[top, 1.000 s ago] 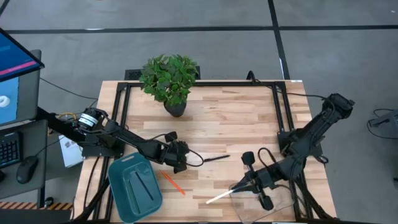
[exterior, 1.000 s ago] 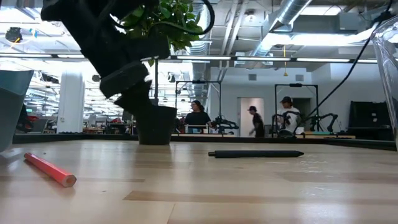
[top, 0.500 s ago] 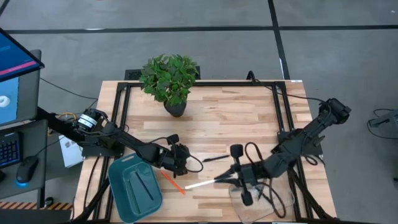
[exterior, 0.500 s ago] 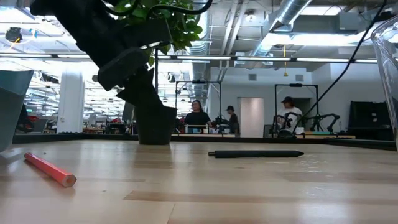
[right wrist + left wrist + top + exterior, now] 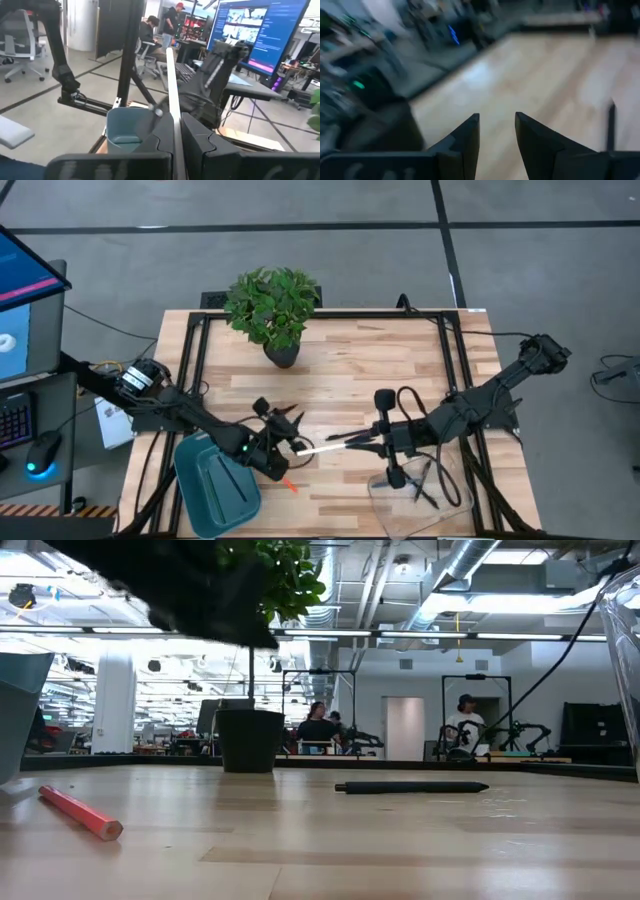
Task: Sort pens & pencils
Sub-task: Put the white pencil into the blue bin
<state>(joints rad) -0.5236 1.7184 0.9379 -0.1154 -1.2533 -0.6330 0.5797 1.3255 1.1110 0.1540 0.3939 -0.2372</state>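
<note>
I have the white pencil (image 5: 322, 447) pinched in the right gripper (image 5: 362, 442), jaws clamped on it, at lower centre of the high view; its long axis runs nearly level across the frame, free tip pointing left at the left gripper (image 5: 290, 434). That gripper sits just beside the tip, its jaws apart and holding nothing, so I read this as a hand-over, and the left arm is the nearer one to the teal tray (image 5: 200, 490) at lower left. The orange pencil (image 5: 289, 484) lies on the wood just below the left gripper, and the black pen (image 5: 345, 436) lies just beyond the white one in the high view. Only the right wrist view shows the stick (image 5: 171, 90) seated between the fingers; the low view shows just the two still lying on the table.
</note>
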